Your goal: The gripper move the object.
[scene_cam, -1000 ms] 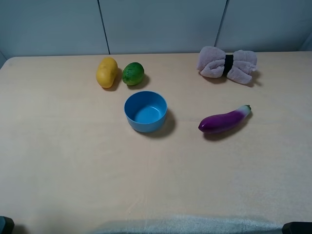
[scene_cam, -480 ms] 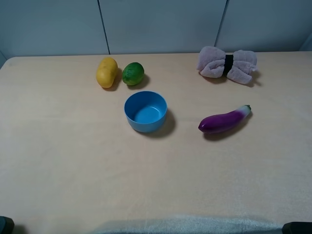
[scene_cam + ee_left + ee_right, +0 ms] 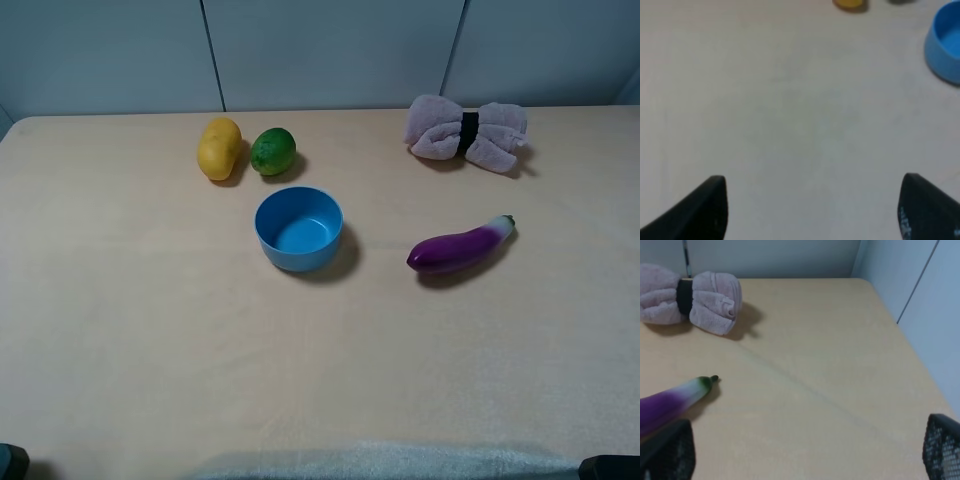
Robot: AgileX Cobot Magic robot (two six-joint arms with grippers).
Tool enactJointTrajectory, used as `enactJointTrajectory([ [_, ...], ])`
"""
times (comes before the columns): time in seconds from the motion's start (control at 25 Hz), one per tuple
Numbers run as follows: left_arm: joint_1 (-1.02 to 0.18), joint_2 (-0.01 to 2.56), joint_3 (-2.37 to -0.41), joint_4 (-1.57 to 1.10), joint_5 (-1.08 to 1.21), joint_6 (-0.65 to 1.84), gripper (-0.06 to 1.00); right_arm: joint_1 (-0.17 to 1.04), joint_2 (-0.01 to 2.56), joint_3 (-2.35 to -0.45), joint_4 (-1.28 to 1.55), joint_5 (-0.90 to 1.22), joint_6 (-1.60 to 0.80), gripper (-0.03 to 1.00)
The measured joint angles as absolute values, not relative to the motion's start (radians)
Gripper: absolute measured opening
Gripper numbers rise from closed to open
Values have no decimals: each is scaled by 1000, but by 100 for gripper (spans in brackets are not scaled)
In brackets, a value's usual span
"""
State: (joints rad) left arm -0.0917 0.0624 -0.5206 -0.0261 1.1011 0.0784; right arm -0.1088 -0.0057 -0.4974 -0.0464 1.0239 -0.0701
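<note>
Far ahead of the left gripper [image 3: 812,210], whose jaws stand wide apart over bare tabletop, the yellow potato [image 3: 219,148] lies just beside a green lime [image 3: 272,151]. No approach looks begun; the next move calls for a long reach past the blue bowl [image 3: 298,228]. The right gripper [image 3: 807,452] is likewise spread, the eggplant [image 3: 672,402] beside one jaw. The beige table [image 3: 140,330] meets grey wall panels.

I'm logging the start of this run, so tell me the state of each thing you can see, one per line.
Potato: lying on the table, beside the lime, not held.
Lime: on the table, not held.
Bowl: upright, empty.
Eggplant: lying on its side.
Towel: bundled, banded in the middle.
Left gripper: open, empty.
Right gripper: open, empty.
</note>
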Motion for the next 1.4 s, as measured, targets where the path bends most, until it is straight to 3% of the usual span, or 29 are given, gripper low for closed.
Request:
enactJointTrajectory([
  [1.4, -92, -8, -497, -13, 1067, 85, 77, -109, -6, -497, -46, 1024, -70, 69],
])
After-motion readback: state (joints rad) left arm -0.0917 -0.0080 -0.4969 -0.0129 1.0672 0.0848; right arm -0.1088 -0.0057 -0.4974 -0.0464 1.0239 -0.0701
